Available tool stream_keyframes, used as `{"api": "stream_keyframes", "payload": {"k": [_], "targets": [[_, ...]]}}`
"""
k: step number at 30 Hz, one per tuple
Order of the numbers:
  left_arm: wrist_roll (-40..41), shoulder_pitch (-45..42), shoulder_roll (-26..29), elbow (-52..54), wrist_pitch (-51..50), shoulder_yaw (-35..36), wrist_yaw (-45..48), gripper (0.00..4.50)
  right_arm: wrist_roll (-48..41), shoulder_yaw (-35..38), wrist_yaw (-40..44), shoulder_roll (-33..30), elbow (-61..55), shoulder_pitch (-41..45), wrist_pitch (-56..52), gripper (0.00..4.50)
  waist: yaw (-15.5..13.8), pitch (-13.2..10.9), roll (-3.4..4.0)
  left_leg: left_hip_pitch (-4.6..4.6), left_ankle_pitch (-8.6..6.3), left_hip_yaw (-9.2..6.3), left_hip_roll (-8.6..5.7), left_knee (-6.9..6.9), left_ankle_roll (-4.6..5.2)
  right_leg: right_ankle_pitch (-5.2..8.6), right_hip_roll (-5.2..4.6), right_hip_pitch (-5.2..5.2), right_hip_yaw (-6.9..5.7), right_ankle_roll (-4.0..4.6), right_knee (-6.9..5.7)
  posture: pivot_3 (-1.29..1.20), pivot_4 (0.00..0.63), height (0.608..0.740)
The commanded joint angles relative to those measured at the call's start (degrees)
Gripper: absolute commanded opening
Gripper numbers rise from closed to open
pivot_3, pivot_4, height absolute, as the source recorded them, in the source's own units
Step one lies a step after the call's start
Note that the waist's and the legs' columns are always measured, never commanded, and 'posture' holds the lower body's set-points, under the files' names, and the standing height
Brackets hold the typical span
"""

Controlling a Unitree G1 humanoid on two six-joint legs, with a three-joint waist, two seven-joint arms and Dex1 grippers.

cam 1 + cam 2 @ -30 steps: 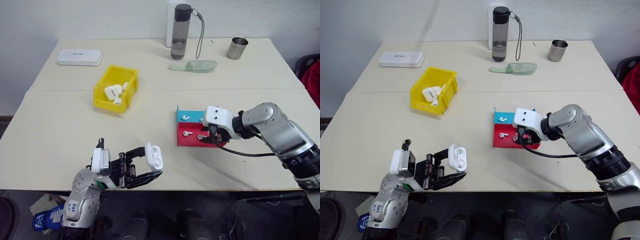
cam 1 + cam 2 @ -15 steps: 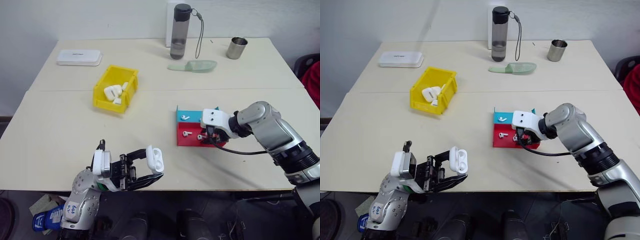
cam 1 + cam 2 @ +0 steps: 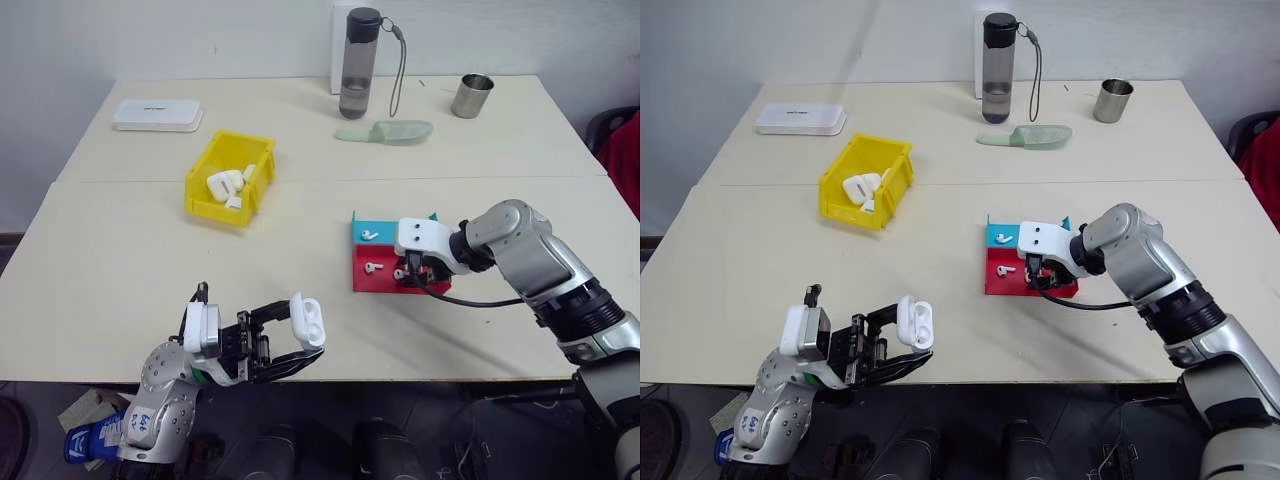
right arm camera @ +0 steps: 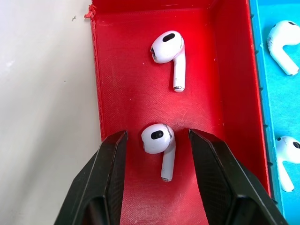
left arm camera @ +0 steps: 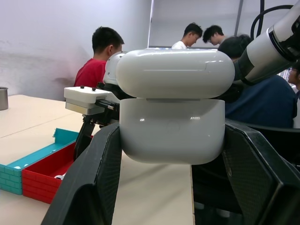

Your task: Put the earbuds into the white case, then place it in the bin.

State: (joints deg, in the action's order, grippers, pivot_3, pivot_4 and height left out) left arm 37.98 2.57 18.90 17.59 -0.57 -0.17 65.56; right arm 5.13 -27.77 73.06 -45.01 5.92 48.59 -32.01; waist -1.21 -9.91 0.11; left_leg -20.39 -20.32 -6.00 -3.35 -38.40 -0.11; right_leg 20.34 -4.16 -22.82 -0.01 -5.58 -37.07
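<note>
left claw (image 3: 290, 335) is pinching the glossy white case (image 5: 174, 107), a rounded pebble w/ lid seam, above the counter (image 3: 130, 270) front edge. right claw (image 4: 158, 185) is hanging spread round a smooth stemmed earbud (image 4: 159, 146) in the ribbed red tray (image 4: 119, 93). yellow plastic bin (image 3: 232, 178) is sitting far left.

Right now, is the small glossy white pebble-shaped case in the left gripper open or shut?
Open. The small glossy white pebble-shaped case, clamped by the left gripper, has its lid flipped up, with the sockets showing.

Left pincer (image 3: 300, 339) clamped, right pincer (image 4: 157, 176) parted.
</note>
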Motion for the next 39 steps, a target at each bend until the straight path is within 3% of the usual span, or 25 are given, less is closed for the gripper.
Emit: {"api": "stream_keyframes", "payload": {"k": [1, 5, 12, 20, 24, 28, 32, 39], "targets": [[0.98, 0.28, 0.49, 2.39, 0.93, 0.71, -0.22, 2.76, 0.95, 0.36, 0.55, -0.01, 0.18, 0.16, 1.08, 1.52, 0.00, 0.00, 0.00, 0.00, 0.00, 0.00, 0.00, 0.00, 0.00, 0.00, 0.00, 0.00, 0.00, 0.00, 0.00, 0.00, 0.150, 0.740], [0.97, 0.33, 0.53, 2.44, 0.96, 0.81, -0.18, 2.76, 1.13, 0.70, 0.63, 0.04, 0.23, -0.23, 1.59, 0.45, 0.00, 0.00, 0.00, 0.00, 0.00, 0.00, 0.00, 0.00, 0.00, 0.00, 0.00, 0.00, 0.00, 0.00, 0.00, 0.00, 0.150, 0.740], [2.86, -1.44, 0.34, 1.42, 0.27, 1.43, 0.73, 2.76, -0.83, 3.80, -0.27, 0.05, -1.60, -1.38, 2.14, 0.45, 0.00, 0.00, 0.00, 0.00, 0.00, 0.00, 0.00, 0.00, 0.00, 0.00, 0.00, 0.00, 0.00, 0.00, 0.00, 0.00, 0.150, 0.740], [9.34, -8.19, -0.67, -1.43, -2.96, 3.19, 2.15, 2.76, -21.77, 23.98, 5.97, 0.05, -9.70, -8.25, 10.11, 0.45, -0.21, -0.01, -0.01, -0.02, 0.00, -0.02, 0.00, 0.00, 0.00, -0.03, 0.00, 0.00, -0.04, -0.06, 0.01, 0.00, 0.150, 0.740], [11.82, -12.44, -1.58, -3.15, -5.27, 3.74, 1.65, 2.76, -39.51, 34.59, 3.72, 7.24, -18.26, -13.69, 7.29, 0.45, -0.02, -0.04, -0.06, -0.02, -0.02, -0.17, 0.01, -0.02, -0.02, -0.07, -0.01, 0.07, -0.20, -0.12, -0.02, 0.00, 0.150, 0.740], [13.41, -17.09, -1.67, -4.83, -8.70, 3.50, 1.92, 2.76, -52.55, 38.46, -9.83, 19.40, -27.75, -15.67, 4.97, 0.45, 0.62, -0.04, -0.06, 0.00, -0.04, -0.18, 0.05, -0.13, -0.08, -0.07, 0.02, 0.01, -0.22, -0.12, -0.26, 0.00, 0.150, 0.740], [13.89, -19.31, -2.53, -4.97, -10.83, 3.24, 1.73, 2.76, -56.20, 35.81, -18.39, 26.57, -32.84, -15.43, 4.63, 0.45, 1.14, -0.04, -0.06, 0.01, -0.05, -0.29, 0.03, -0.21, -0.11, -0.07, 0.00, 0.00, -0.27, -0.12, -0.37, 0.00, 0.150, 0.740], [14.45, -21.51, -4.98, -3.52, -13.42, 2.73, 0.11, 2.76, -54.10, 30.22, -19.96, 31.87, -31.59, -14.66, 8.46, 0.45, 1.37, -0.04, -0.05, 0.01, -0.05, -0.35, -0.01, -0.22, -0.11, -0.07, -0.01, 0.01, -0.33, -0.12, -0.39, 0.00, 0.150, 0.740]]}}
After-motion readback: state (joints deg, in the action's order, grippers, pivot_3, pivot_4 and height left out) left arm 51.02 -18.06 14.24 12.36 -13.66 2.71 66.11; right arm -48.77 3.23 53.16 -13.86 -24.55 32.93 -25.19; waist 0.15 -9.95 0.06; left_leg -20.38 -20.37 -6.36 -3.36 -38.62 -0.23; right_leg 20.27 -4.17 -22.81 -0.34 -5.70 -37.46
